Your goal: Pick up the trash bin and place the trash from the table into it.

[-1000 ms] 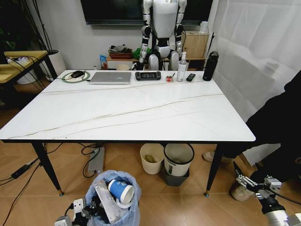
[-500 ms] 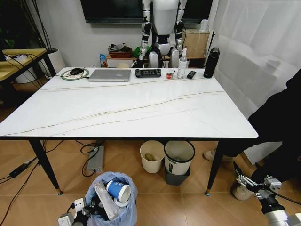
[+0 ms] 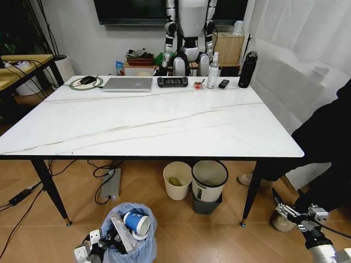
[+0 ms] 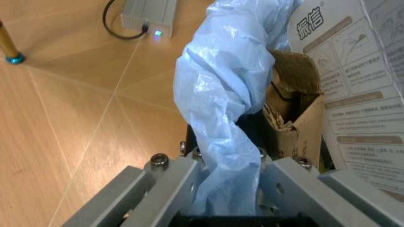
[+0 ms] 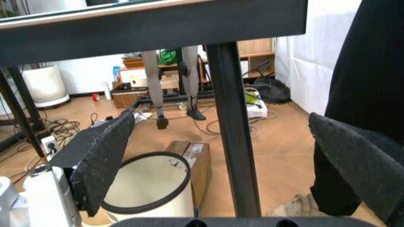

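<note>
The trash bin (image 3: 131, 241), lined with a crinkly light-blue bag, is low at the front left, in front of the table (image 3: 153, 129). In it lies trash: a blue paper cup (image 3: 136, 223) and a flat white pouch (image 3: 122, 235). My left gripper (image 3: 90, 253) is shut on the bin's bag. In the left wrist view the bag (image 4: 215, 94) runs between the fingers (image 4: 170, 182), beside torn brown cardboard (image 4: 294, 111) and the printed pouch (image 4: 360, 80). My right gripper (image 3: 293, 211) hangs open at the front right, its pads (image 5: 104, 151) wide apart.
A laptop (image 3: 128, 84), a controller (image 3: 172, 81), a spray bottle (image 3: 213, 70) and a black flask (image 3: 248, 69) line the table's far edge. Under it stand a cream bin (image 3: 177, 180) and a black-rimmed bin (image 3: 208, 181). A person in black (image 3: 329, 148) stands right.
The whole head view has shifted, so the table sits slightly higher in the picture. The bin in my left gripper looks smaller and slightly lower. The right gripper has not moved.
</note>
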Robot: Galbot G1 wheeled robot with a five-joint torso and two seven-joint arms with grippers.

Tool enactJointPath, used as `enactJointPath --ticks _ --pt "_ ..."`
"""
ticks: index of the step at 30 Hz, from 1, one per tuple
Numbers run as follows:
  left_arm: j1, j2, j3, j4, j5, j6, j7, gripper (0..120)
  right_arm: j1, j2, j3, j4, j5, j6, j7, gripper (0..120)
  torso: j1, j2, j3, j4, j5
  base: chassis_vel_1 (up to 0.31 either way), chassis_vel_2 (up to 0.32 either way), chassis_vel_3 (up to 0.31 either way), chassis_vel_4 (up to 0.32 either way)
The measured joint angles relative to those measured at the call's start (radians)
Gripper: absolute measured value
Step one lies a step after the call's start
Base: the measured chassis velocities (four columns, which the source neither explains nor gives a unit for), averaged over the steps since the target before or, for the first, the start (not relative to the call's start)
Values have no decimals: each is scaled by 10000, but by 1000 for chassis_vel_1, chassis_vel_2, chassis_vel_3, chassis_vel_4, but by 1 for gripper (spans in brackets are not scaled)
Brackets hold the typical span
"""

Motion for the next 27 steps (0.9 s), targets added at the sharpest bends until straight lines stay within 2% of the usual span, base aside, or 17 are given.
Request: enactJointPath --ticks 5,12,27 --pt "-371 -105 -220 976 241 -272 126 0 0 0 0 0 0 0 0 100 -111 -264 -152 0 -1 0 0 0 0" --pt "-699 -182 -392 1719 402 -478 213 0 0 0 0 0 0 0 0 100 -240 -560 -320 0 0 0 0 0 0" --pt "-936 -245 -579 1985 454 -823 238 0 0 0 0 0 0 0 0 100 -485 -1160 -675 1 -1 0 0 0 0"
